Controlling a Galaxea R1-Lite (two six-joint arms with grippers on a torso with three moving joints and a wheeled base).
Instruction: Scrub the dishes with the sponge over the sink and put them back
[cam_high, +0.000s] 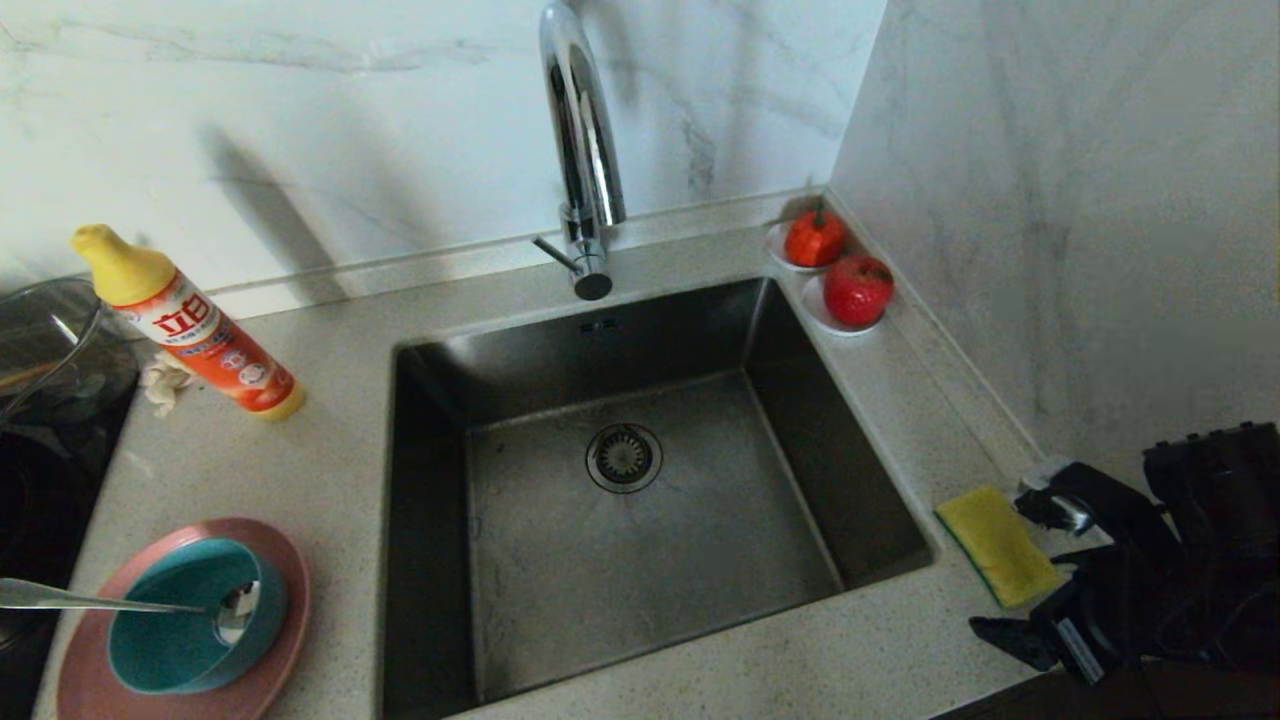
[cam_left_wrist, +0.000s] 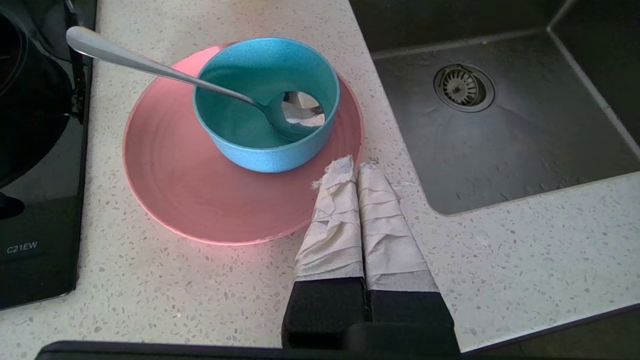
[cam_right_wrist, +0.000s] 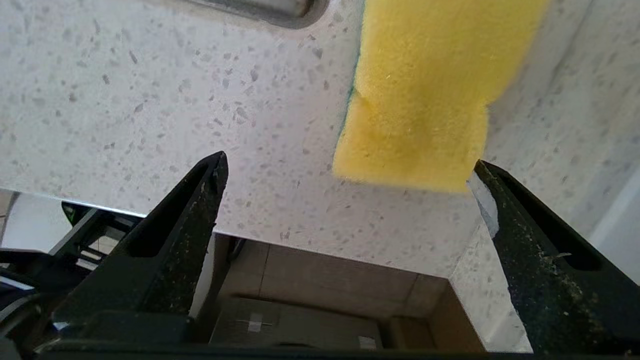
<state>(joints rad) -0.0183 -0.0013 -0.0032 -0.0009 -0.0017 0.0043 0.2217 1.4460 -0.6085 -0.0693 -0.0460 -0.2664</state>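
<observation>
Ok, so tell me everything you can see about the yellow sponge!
The sponge is a rectangular block of soft-looking yellow foam with a thin green layer underneath, showing along its edge. It lies flat on the speckled countertop to the right of the sink, close to the sink's edge. One end has a small dent. The right claw is wide open just short of the sponge's near end, not gripping it.

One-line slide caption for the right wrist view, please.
Right tool, jaws spread wide, nears the yellow sponge lying on the speckled counter by the sink's corner, not yet gripping it.
</observation>
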